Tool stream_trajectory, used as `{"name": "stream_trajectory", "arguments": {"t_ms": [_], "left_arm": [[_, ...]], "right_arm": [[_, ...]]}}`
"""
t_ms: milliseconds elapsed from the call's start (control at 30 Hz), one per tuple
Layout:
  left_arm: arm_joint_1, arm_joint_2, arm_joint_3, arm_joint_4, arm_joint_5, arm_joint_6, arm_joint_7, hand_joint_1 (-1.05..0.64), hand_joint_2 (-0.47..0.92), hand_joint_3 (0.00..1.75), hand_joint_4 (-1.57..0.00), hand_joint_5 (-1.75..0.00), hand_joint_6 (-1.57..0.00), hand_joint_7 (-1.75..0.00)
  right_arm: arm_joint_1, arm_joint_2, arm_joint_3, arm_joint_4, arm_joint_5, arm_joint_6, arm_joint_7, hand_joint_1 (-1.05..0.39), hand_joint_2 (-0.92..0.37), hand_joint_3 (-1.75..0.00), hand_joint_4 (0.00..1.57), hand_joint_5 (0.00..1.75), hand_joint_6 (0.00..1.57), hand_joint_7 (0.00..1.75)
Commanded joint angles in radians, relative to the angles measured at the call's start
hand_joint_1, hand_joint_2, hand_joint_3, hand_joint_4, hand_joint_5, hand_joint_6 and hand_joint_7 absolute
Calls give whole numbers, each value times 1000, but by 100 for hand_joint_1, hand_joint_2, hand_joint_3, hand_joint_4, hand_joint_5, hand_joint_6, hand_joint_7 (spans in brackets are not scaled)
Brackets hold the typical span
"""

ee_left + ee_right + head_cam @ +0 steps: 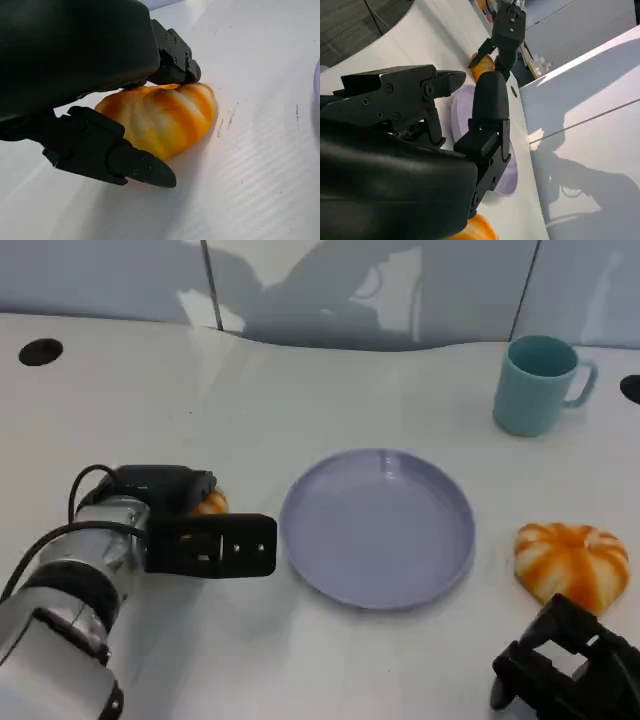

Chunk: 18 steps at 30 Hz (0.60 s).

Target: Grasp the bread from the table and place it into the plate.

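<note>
An orange-and-white striped bread (165, 115) lies on the white table left of the lilac plate (378, 530). My left hand (190, 525) is open around it, fingers (175, 55) on one side and the thumb on the other. In the head view this bread (212, 503) just peeks out behind the hand. A second, similar bread (572, 562) lies right of the plate. My right hand (565, 665) hovers near the front edge below it, fingers apart and holding nothing. The right wrist view shows that hand (430, 130) and part of the plate (512, 175).
A teal mug (535, 383) stands at the back right. Dark round holes sit in the tabletop at the far left (40, 352) and far right edges. A pale wall runs along the back of the table.
</note>
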Motion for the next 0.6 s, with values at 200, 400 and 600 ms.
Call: {"name": "stream_trajectory", "arguments": {"t_ms": [200,400,600], "left_arm": [[89,22,-20,10,23,-74,276,-33,90,0,-71,-150,-102,-24],[87,21,-29,21,20,-83,300,-32,90,0,-70,-174,-110,-25],[87,21,-32,22,17,-83,302,-32,90,0,-70,-175,-111,-24]], "right_arm": [[8,-15,-11,-10,4,-10,-1,-64,-92,-11,74,157,66,137],[8,-14,-11,-10,4,-10,-1,-64,-92,-12,73,157,65,138],[8,-14,-12,-10,4,-10,-1,-64,-92,-12,73,158,65,139]]}}
